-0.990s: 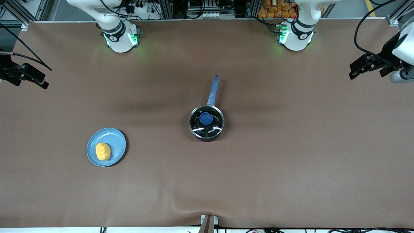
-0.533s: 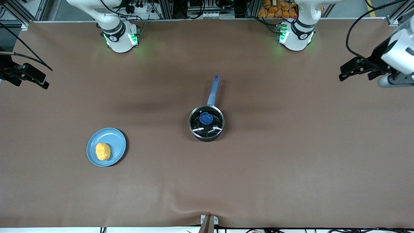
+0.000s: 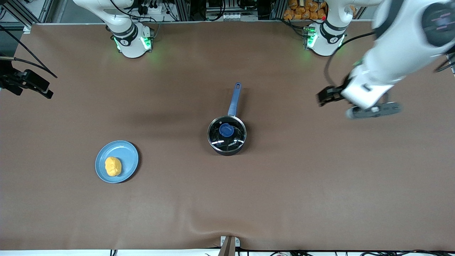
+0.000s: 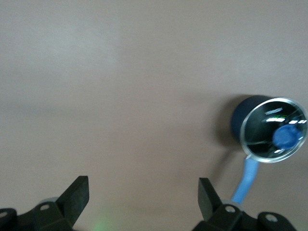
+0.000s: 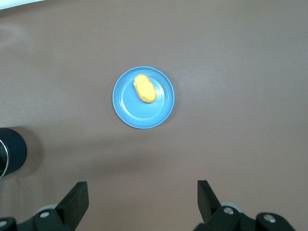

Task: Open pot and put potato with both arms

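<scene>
Left claw [image 3: 325, 99]: fingers apart, over bare worktop [image 3: 320, 177]; centre well to one side of pot [image 3: 226, 136]. Right claw [image 3: 44, 91]: apart, waiting.

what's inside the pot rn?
Cannot tell for sure. The pot is shut by its glass lid with the blue knob; glare and the dark interior hide the bottom. The potato lies on the blue plate, not in the pot.
</scene>
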`<state>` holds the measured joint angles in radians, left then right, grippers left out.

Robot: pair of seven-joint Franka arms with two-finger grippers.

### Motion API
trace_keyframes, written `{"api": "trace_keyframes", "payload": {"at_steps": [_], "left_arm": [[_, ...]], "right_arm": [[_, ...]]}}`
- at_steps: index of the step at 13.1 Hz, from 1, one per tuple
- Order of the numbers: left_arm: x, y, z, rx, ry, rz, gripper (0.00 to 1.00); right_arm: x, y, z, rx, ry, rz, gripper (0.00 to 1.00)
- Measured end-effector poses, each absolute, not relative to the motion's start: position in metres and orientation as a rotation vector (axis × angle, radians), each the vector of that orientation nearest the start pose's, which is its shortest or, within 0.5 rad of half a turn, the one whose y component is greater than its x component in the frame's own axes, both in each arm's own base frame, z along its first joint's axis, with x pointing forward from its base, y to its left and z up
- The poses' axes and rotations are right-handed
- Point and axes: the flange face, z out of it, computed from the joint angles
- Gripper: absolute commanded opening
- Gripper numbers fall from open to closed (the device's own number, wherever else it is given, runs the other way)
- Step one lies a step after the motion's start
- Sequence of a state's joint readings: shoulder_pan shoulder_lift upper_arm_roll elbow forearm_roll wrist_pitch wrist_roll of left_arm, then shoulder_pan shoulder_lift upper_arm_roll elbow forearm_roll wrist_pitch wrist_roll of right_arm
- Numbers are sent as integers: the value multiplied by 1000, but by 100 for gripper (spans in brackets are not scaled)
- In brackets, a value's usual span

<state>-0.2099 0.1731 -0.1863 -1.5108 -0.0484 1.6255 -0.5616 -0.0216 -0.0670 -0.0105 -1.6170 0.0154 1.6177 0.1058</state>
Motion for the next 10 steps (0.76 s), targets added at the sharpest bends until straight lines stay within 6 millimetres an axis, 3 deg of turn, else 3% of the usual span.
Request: {"api": "trace_keyframes", "payload": {"at_steps": [2, 6, 10], "left_arm": [[568, -272, 538, -3167, -357, 155, 100], [585, -336, 493, -3196, -467, 114, 100], [587, -385, 446, -3186, -720, 89, 100]], "right_arm": [[541, -16, 637, -3115, 215, -87, 100], [555, -17, 612, -3118, 217, -19, 100], [564, -17, 596, -3119, 217, 1, 100]]}}
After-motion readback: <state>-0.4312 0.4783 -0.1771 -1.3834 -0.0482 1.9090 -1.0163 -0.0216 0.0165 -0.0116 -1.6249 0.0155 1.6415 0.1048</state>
